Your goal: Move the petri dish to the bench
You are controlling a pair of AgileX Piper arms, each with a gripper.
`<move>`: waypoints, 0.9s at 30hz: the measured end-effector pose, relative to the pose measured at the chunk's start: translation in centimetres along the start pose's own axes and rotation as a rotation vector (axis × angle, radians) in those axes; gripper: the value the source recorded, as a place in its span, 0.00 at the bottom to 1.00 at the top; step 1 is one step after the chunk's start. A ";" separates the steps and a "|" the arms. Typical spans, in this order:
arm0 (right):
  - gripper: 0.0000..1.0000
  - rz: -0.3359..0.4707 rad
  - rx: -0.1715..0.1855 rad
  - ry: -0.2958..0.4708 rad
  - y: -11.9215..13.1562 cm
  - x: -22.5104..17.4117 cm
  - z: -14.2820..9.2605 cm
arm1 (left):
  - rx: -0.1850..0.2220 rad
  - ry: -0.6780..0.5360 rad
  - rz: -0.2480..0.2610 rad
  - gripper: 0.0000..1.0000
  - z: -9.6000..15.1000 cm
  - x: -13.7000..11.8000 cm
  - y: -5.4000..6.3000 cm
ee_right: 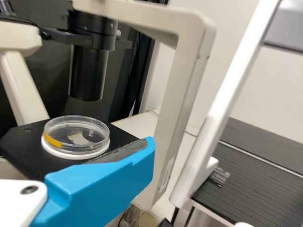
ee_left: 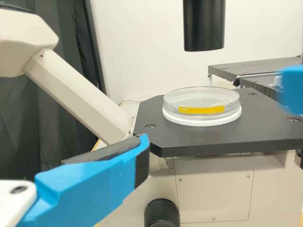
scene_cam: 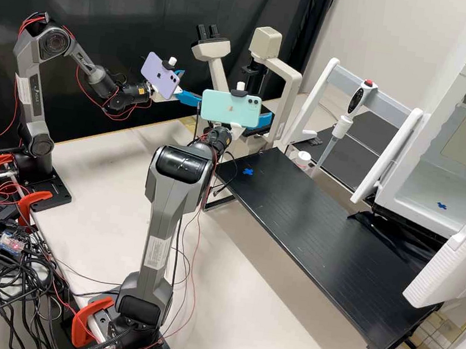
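Near the petri dish (ee_left: 202, 104), left fingers (scene_cam: 192, 87) and right fingers (scene_cam: 261, 122) gape wide.

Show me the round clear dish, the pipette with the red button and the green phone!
Petri dish (ee_left: 201, 109): left wrist view, on its yellow strip.
Pipette (scene_cam: 356, 101): high view, on its handle's dark oval.
Green phone (scene_cam: 221, 107): high view, on its back.

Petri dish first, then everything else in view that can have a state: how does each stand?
Petri dish: upright on the microscope stage, not yet on the bench; lid on or off, cannot tell.
Left end effector: open, empty.
Right end effector: open.
Cabinet door: open.
Pipette: in its stand, tilted, tip down.
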State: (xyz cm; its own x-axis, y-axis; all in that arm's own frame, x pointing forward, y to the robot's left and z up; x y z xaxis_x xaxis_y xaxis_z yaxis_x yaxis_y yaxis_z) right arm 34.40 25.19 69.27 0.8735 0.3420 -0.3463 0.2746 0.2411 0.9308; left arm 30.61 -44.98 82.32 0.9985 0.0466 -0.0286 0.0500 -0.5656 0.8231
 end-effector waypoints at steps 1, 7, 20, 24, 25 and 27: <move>1.00 -0.008 0.004 -0.004 -0.1 0.4 0.0 | 0.000 0.000 0.000 1.00 0.0 0.0 0.0; 1.00 -0.053 0.057 -0.040 -1.2 4.1 0.1 | 0.000 0.000 0.000 1.00 0.0 0.0 0.0; 1.00 -0.067 0.156 -0.086 -2.1 8.3 0.4 | 0.000 0.000 0.000 1.00 0.0 0.0 0.0; 1.00 -0.076 0.171 -0.103 -2.7 9.0 0.2 | 0.000 0.000 0.000 1.00 0.0 0.0 0.0; 1.00 -0.077 0.165 -0.105 -3.0 9.2 0.1 | 0.000 0.000 0.000 1.00 0.0 0.0 0.0; 1.00 -0.090 0.162 -0.113 -3.6 9.4 -0.1 | 0.000 0.000 0.000 1.00 0.0 0.0 0.0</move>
State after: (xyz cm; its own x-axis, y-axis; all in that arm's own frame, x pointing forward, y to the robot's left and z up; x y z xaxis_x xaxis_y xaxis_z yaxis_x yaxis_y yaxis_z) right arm 41.62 27.59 62.61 0.8798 0.2195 -0.4217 0.4062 0.1138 0.9067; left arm 30.61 -44.98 82.32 0.9985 0.0466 -0.0286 0.0500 -0.5656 0.8231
